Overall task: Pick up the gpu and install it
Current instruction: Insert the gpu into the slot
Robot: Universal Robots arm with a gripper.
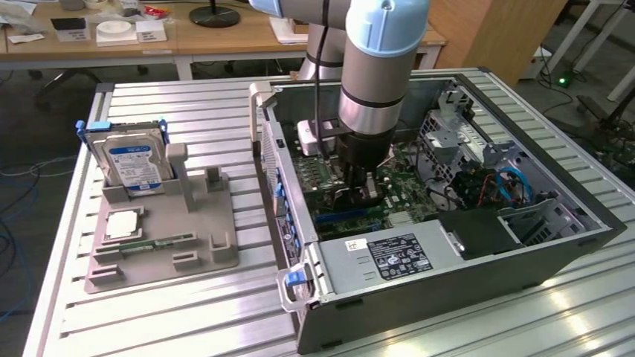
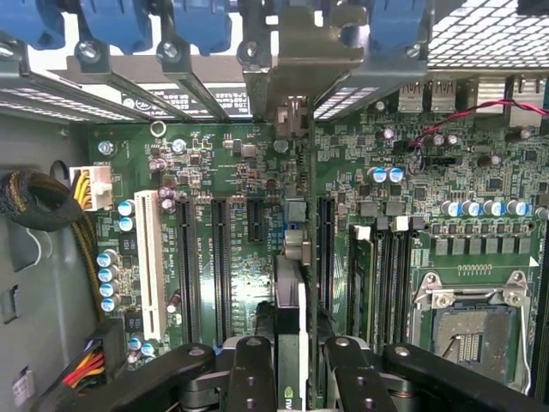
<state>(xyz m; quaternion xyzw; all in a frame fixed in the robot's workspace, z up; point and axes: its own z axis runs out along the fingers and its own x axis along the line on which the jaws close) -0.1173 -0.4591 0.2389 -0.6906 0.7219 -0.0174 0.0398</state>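
Gripper (image 2: 292, 378) fingers (image 2: 250, 378) clamp gpu (image 2: 290, 335) edge-on over motherboard (image 2: 480, 172) slots inside open computer case (image 1: 555, 245); hard drive (image 1: 131, 163) stands outside in grey tray (image 1: 163, 256).

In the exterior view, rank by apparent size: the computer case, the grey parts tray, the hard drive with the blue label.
1. computer case
2. grey parts tray
3. hard drive, standing upright in the tray

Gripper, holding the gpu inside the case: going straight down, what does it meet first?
Probably the motherboard: the gripper carries the gpu edge-on above its black slots; the gap left is unclear.
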